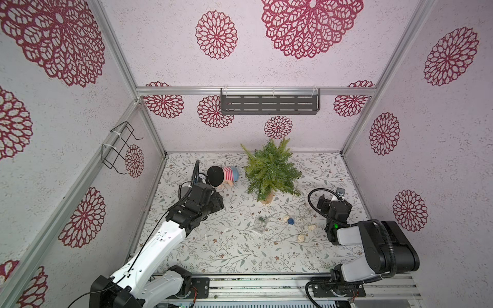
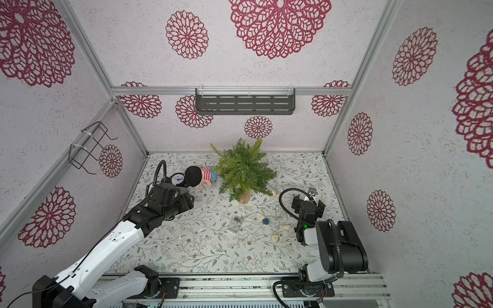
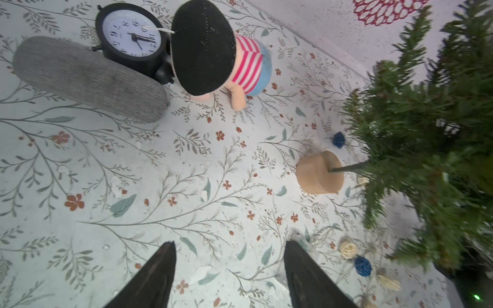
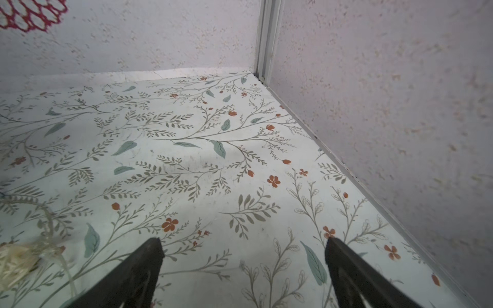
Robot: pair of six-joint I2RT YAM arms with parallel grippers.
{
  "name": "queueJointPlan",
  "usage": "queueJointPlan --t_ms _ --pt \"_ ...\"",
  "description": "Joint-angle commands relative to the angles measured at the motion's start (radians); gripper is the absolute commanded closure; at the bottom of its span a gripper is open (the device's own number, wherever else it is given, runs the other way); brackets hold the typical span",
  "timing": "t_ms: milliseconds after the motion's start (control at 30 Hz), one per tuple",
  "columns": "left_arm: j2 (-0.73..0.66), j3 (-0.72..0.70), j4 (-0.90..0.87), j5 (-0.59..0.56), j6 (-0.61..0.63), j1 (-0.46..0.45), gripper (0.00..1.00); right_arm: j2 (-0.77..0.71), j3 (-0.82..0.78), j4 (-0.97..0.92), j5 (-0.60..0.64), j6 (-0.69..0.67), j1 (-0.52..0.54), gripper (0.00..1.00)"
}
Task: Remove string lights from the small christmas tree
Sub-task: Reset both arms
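The small christmas tree (image 1: 270, 170) stands upright on its tan base (image 1: 267, 198) at the back middle of the table. No wire shows on its branches in both top views. The string lights lie loose on the table in front of it: a clear plastic box (image 1: 260, 224), a blue ball (image 1: 290, 221) and cream balls (image 1: 311, 227). My left gripper (image 3: 230, 244) is open and empty, left of the tree base (image 3: 320, 173), with the light balls (image 3: 362, 265) off to its side. My right gripper (image 4: 244, 240) is open and empty over bare table, with a cream ball (image 4: 14, 260) and wire beside it.
A doll (image 1: 222, 174) lies left of the tree, with a black clock (image 3: 132, 34) and a grey cylinder (image 3: 88, 77) beside it. A slotted shelf (image 1: 269, 102) hangs on the back wall and a wire rack (image 1: 118, 146) on the left wall. The right wall (image 4: 386, 120) is close to my right gripper.
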Motion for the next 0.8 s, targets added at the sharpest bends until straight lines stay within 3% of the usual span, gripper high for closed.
queueJointPlan --t_ms 0,267,367,400,600,667,767 --pt "0.038 0.023 0.072 -0.084 0.041 0.02 0.3 0.009 -0.032 0.162 -0.037 -0.014 -0.003 0.01" --pt "0.142 -0.004 0.255 -0.215 0.182 0.111 0.23 0.013 -0.011 0.132 -0.024 -0.015 -0.004 0.01" --pt "0.166 -0.045 0.371 -0.288 0.288 0.148 0.11 0.014 -0.012 0.137 -0.021 -0.018 -0.002 0.01" --pt "0.169 -0.067 0.427 -0.325 0.326 0.152 0.01 0.019 -0.014 0.152 -0.02 -0.02 -0.001 0.01" --pt "0.212 -0.177 0.707 -0.457 0.493 0.204 0.03 0.018 -0.012 0.143 -0.02 -0.019 -0.001 0.01" --pt "0.228 -0.151 0.671 -0.423 0.478 0.253 0.03 0.017 -0.013 0.144 -0.021 -0.019 -0.001 0.01" --pt "0.234 -0.179 0.777 -0.422 0.553 0.265 0.03 0.017 -0.012 0.144 -0.021 -0.019 -0.001 0.01"
